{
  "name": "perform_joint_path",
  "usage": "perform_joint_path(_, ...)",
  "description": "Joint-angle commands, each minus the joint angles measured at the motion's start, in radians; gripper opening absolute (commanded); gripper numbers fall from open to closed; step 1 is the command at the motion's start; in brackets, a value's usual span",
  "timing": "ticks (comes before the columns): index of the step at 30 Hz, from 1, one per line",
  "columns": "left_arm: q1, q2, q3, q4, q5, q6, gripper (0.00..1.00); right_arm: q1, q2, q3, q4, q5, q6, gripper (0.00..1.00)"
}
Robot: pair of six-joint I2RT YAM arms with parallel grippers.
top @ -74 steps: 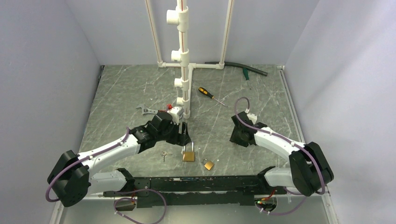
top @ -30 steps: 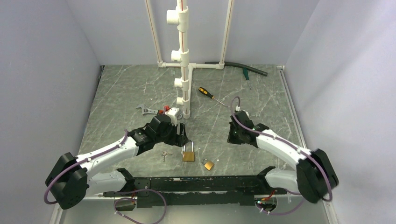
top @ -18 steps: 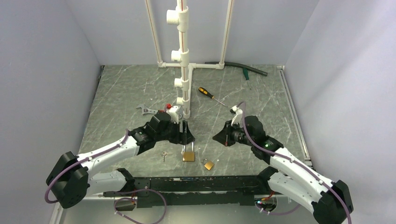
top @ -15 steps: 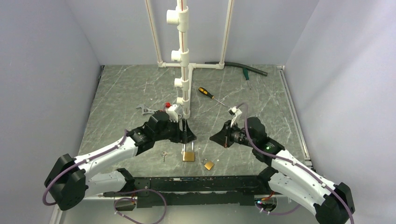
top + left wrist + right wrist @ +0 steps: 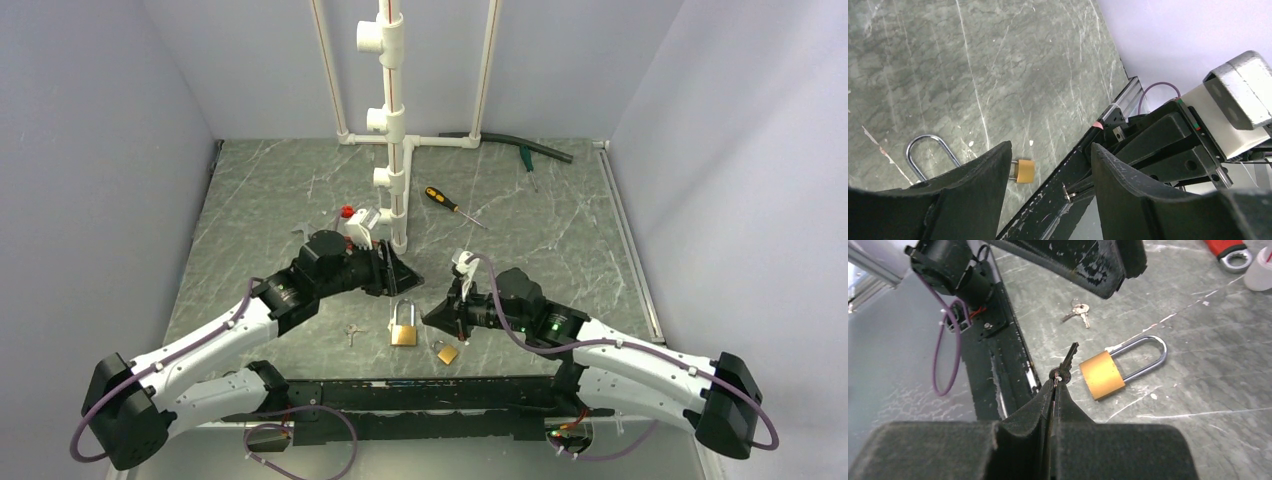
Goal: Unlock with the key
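Key (image 5: pixel 1068 359) (thin, silver-grey) pinched by its head between the pressed-together fingers of the right end effector (image 5: pixel 1054 384), its blade free and well above the larger brass padlock (image 5: pixel 1102 374). The padlock lies flat on the tabletop (image 5: pixel 280 190). Left end effector (image 5: pixel 1050 152) hangs spread near the padlock's shackle, gripping nothing. Spare keys (image 5: pixel 1078 310) lie nearby.

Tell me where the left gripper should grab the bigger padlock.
I'd pinch the padlock by its brass body, across the two narrow side edges, coming straight down from above: it lies flat, shackle at the far end. That should leave the body's near end free for the key in the right gripper.
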Motion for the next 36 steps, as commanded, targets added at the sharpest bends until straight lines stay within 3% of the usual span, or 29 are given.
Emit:
perform_joint_path(1,-0.004,-0.02,0.03,-0.049,0.008,-0.013,0.64,0.047,0.014,0.063,0.049,0.149,-0.054,0.0)
perform_joint_path(7,-0.004,-0.015,0.011,-0.042,0.042,-0.021,0.61,0.088,0.031,0.079,0.04,0.256,-0.069,0.0)
perform_joint_path(12,-0.003,0.013,0.0,-0.019,0.06,-0.026,0.52,0.104,0.05,0.09,0.028,0.281,-0.08,0.0)
perform_joint_path(28,-0.004,0.082,-0.032,0.049,0.098,-0.05,0.38,0.137,0.08,0.105,0.027,0.332,-0.105,0.0)
perform_joint_path(34,-0.003,0.091,-0.04,0.066,0.101,-0.062,0.26,0.143,0.088,0.108,0.027,0.358,-0.11,0.0)
perform_joint_path(36,-0.004,0.09,-0.039,0.069,0.103,-0.066,0.17,0.144,0.092,0.108,0.029,0.363,-0.112,0.0)
